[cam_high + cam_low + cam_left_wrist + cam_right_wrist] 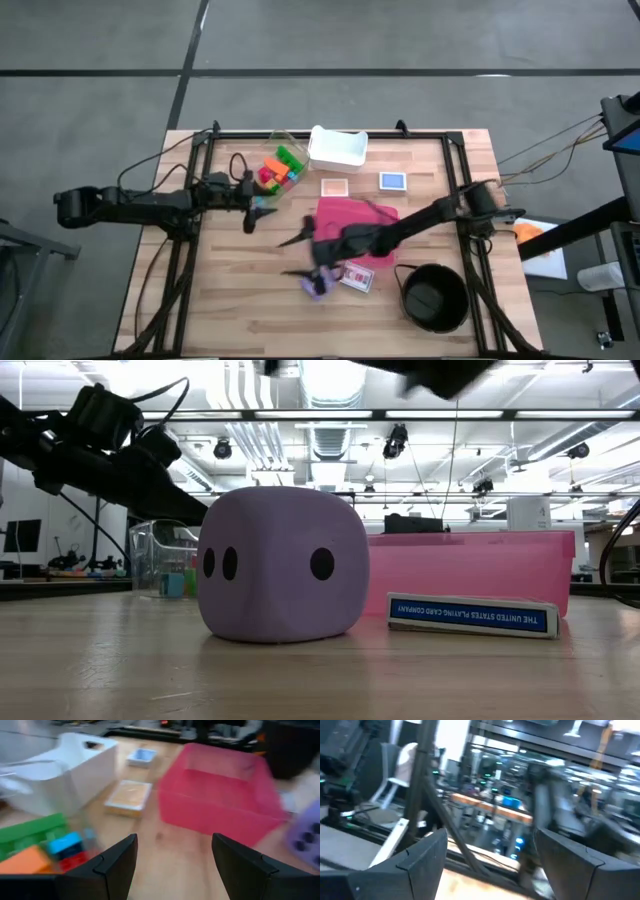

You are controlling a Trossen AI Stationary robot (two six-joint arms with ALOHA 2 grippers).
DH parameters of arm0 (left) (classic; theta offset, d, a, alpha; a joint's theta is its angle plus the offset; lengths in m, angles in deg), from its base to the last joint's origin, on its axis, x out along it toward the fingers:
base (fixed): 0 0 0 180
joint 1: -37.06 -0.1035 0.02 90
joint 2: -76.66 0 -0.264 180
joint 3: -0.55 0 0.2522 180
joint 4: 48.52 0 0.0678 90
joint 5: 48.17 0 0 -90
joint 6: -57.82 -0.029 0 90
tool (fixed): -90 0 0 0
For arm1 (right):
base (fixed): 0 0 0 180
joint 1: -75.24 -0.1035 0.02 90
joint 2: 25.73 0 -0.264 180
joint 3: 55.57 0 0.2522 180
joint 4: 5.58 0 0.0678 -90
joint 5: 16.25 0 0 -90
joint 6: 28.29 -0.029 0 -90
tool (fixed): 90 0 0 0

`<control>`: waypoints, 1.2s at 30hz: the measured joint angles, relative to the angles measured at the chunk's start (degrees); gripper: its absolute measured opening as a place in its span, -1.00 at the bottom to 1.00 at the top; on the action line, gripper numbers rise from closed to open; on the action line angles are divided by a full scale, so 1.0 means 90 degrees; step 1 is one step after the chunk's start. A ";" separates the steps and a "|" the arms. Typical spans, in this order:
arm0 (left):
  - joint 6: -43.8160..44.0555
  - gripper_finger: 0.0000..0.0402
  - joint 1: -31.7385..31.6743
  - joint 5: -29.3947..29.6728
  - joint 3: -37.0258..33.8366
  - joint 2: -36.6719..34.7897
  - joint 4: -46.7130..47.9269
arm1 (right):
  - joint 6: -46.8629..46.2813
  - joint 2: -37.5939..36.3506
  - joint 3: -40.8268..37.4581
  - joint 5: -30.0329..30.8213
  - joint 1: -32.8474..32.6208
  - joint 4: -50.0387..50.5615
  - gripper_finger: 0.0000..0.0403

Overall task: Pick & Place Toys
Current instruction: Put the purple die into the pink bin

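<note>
I have the right gripper at lower centre of the high view, over the die, its two fingers spread wide with nothing between them. The right wrist view looks out level into the room, not down at the table, so I judge the wrist is pitched up and not lined up for a grasp. The left gripper sits left of centre, fingers also spread and empty, just beside the clear tub of bricks in the upper middle. In its wrist view the green, blue and orange bricks lie at lower left, the pink bin ahead; I read that as an arm moving between source and bin.

The die rests flat on the table at lower centre, touching nothing, with the card box just beside it and the pink bin behind. In the low view two dots show on its left face and one on its right. Being a cube it has no long axis; one vertical edge points at the low camera. The bowl stands at lower right.
</note>
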 joint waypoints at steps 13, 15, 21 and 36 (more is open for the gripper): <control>-0.0227 0.29 0.2259 0.1016 0.0439 0.0000 -0.0042 | -0.0243 -0.3632 -0.4497 0.1643 0.0059 -0.0412 0.48; -0.0413 0.30 0.2824 0.1714 0.0696 0.0000 0.0176 | -0.0310 -0.4034 -0.4949 0.1730 0.0057 -0.0403 0.48; -0.0496 0.30 0.4397 0.3461 0.1719 0.0289 0.1651 | -0.0558 -0.4847 -0.5931 0.2025 0.0059 -0.0426 0.48; -0.0496 0.30 0.5140 0.4425 0.3642 0.3118 0.2648 | -0.0221 -0.4958 -0.6110 0.2091 0.0059 -0.0984 0.48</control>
